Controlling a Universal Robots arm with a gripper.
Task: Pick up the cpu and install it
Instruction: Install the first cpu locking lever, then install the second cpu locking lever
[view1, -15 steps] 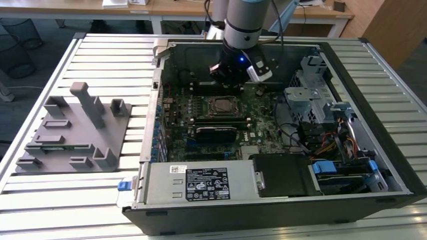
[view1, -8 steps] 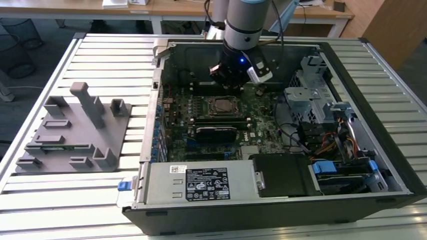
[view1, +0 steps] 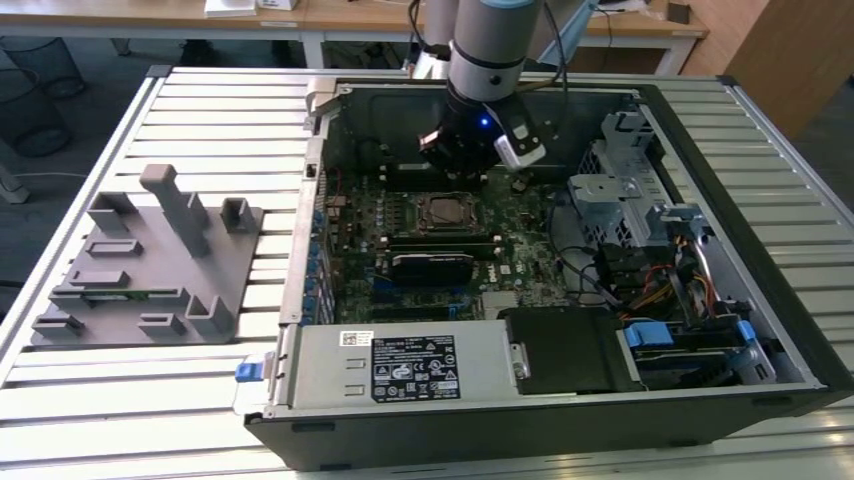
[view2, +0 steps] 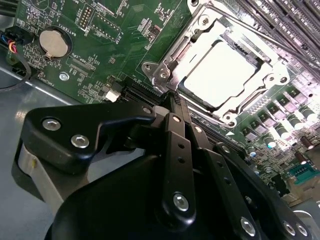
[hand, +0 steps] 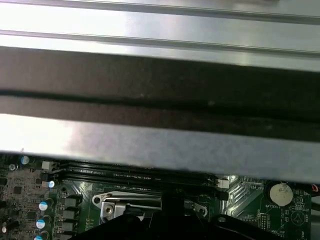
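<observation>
While the black gripper (view2: 172, 100) hovers, the shiny square cpu (view2: 222, 72) sits socketed.

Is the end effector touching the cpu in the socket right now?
Apart. In the second wrist view the end effector ends at the socket frame edge, and the cpu shows its whole shiny top bare beyond it.

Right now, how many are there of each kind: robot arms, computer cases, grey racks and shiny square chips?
Silver-grey robot arm: 1
Open black metal computer case: 1
Grey plastic rack: 1
Shiny silver square cpu, sitting in the metal-framed socket: 1
Total: 4
</observation>
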